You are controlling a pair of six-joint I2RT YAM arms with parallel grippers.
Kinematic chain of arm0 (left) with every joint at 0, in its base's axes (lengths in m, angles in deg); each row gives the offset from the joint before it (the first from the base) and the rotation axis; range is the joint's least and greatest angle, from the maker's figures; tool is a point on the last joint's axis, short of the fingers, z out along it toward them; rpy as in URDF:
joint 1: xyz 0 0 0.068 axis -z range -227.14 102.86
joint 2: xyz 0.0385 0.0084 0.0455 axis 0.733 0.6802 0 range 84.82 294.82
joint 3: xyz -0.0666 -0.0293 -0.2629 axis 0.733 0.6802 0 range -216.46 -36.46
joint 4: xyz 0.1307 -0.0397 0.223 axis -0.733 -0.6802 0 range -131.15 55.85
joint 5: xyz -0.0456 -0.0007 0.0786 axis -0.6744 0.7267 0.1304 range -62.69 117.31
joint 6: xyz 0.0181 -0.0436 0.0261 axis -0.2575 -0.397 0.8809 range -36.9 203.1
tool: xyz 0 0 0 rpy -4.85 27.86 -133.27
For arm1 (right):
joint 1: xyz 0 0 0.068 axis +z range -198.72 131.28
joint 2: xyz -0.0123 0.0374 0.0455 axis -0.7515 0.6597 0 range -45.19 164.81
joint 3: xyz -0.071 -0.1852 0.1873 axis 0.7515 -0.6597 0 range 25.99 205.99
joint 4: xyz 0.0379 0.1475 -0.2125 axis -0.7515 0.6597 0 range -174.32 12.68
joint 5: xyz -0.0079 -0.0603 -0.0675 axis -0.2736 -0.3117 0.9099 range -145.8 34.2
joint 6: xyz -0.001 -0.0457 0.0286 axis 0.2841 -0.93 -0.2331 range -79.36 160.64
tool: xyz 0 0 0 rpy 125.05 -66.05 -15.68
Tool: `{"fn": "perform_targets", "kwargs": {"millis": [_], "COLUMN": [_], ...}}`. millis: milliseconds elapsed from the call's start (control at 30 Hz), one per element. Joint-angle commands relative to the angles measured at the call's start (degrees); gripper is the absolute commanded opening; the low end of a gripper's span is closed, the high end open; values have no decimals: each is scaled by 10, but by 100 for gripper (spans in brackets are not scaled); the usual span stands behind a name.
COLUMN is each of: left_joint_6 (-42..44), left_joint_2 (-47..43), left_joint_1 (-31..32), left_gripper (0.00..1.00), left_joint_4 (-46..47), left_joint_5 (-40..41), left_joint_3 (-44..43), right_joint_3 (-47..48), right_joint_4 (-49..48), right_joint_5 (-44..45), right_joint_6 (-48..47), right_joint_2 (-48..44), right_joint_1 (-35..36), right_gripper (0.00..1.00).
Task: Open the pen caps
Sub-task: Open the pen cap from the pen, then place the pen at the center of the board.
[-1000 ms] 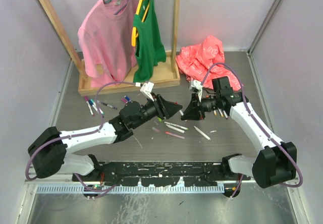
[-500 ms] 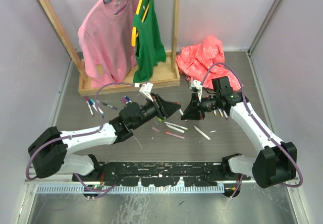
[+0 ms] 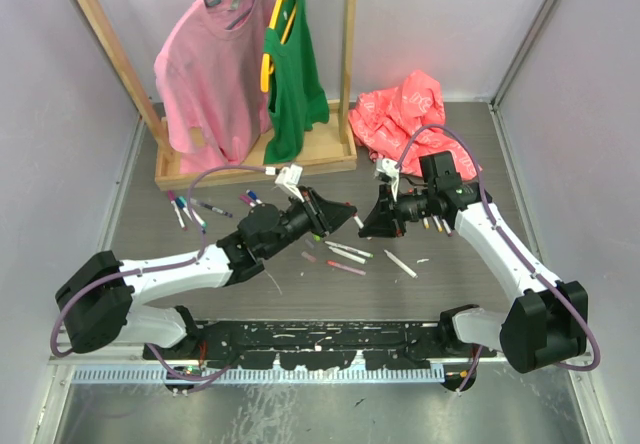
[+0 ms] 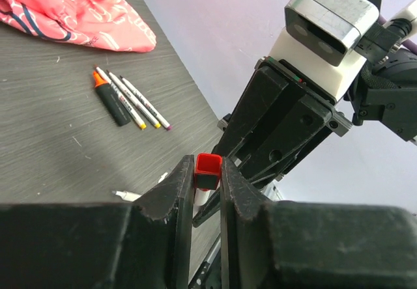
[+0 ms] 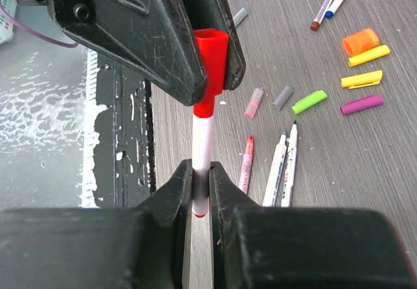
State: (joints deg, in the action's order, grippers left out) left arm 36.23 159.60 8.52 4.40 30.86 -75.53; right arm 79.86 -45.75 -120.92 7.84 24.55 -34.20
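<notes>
View from above, left gripper (image 3: pixel 347 208) and right gripper (image 3: pixel 366 226) tip to tip over table (image 3: pixel 420 289), left wrist, narrow jaws pinching red cap (image 4: pixel 208 170), right wrist, jaws clamped on white pen (image 5: pixel 202 152), red cap on its end, loose caps (image 5: pixel 309 101) on the table beyond.

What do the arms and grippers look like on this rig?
The left arm and right arm both have white link shells with black joint housings and black bases. A purple cable loops along each. The left gripper and right gripper are black, wedge-shaped and scuffed. The right wrist carries a white camera block with a silver face.
</notes>
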Motion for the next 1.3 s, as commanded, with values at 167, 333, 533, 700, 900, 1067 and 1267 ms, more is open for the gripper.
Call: {"fn": "perform_targets", "kwargs": {"millis": [167,333,533,700,900,1067,1267], "left_joint_6": [-21,27,32,6,-32,-57,-59], "left_joint_2": [-61,-68,-111,-169,-267,-329,-334], "left_joint_1": [-55,-111,-143,-148,-149,-150,-150], "left_gripper": [0,0,0,0,0,0,0], "left_joint_4": [5,76,60,17,-186,-339,-388], "left_joint_5": [146,154,148,149,88,39,26], "left_joint_3": [30,-2,-7,42,109,146,168], "right_joint_3": [6,22,30,37,21,-46,-97], "right_joint_4": [-19,14,21,31,58,39,29], "right_joint_5": [3,19,42,108,327,467,537], "right_joint_6": [-8,-24,-25,-38,-66,-43,-49], "right_joint_2": [-4,28,38,35,36,11,1], "right_joint_1": [5,15,16,16,13,10,-11], "right_gripper": [1,1,1,1,1,1,1]}}
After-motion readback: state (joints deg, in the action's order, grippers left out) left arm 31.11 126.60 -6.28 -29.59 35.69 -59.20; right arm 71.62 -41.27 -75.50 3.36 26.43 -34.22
